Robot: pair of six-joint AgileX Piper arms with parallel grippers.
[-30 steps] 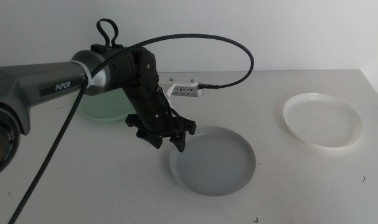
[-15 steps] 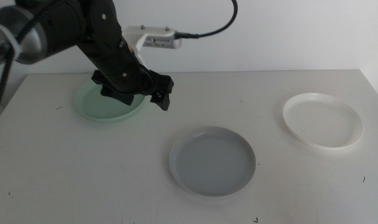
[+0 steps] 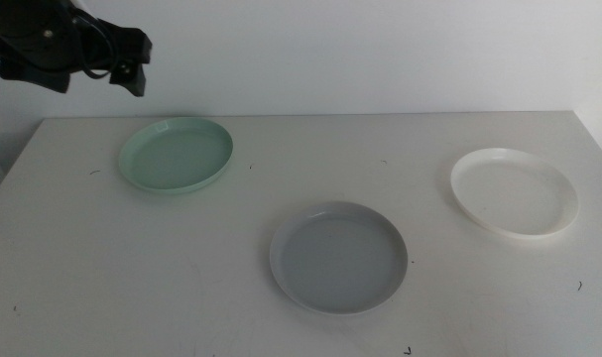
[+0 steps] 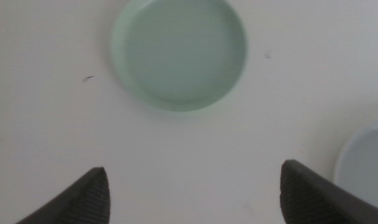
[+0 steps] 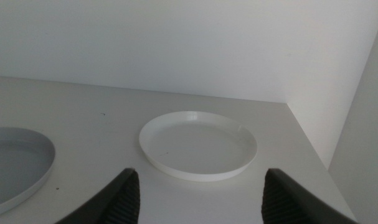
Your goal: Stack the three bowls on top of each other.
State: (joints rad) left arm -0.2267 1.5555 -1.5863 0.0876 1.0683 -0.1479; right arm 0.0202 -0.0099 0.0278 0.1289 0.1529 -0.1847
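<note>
Three bowls lie apart on the white table (image 3: 231, 288). The mint green bowl (image 3: 176, 155) (image 4: 179, 52) is at the back left, the grey-blue bowl (image 3: 339, 256) (image 4: 366, 165) (image 5: 11, 165) in the front middle, and the white bowl (image 3: 514, 191) (image 5: 198, 145) at the right. My left gripper (image 3: 94, 69) (image 4: 195, 186) hangs open high above the table's back left corner, looking down on the green bowl, with nothing between its jaws. My right gripper (image 5: 198, 193) is open and empty, low over the table and facing the white bowl; it does not show in the middle view.
A white wall (image 3: 380, 50) runs behind the table, and a side wall (image 5: 357, 124) closes the right end. Small dark specks mark the tabletop.
The left arm has lifted away from the grey-blue bowl's rim, swung back and left past the green bowl, and now sits high in the corner. The bowls have not moved.
</note>
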